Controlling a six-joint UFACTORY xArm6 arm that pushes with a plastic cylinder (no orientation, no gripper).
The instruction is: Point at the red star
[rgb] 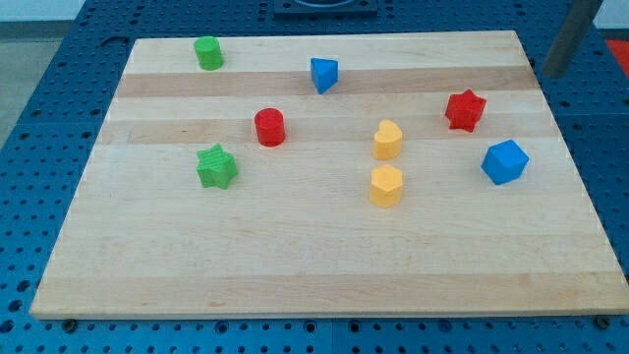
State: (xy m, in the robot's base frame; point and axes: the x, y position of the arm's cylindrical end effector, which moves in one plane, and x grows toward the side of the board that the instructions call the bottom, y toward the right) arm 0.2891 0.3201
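Observation:
The red star (465, 110) lies on the wooden board (295, 256) at the view's upper right. My rod comes in at the view's top right corner, and my tip (552, 72) is just past the board's right edge, up and to the right of the red star and well apart from it. The tip touches no block.
A blue cube (504, 162) lies below and right of the red star. Two yellow blocks (388, 140) (386, 185) lie left of it. A blue triangular block (323, 74), a red cylinder (269, 127), a green star (217, 166) and a green cylinder (207, 52) lie further left.

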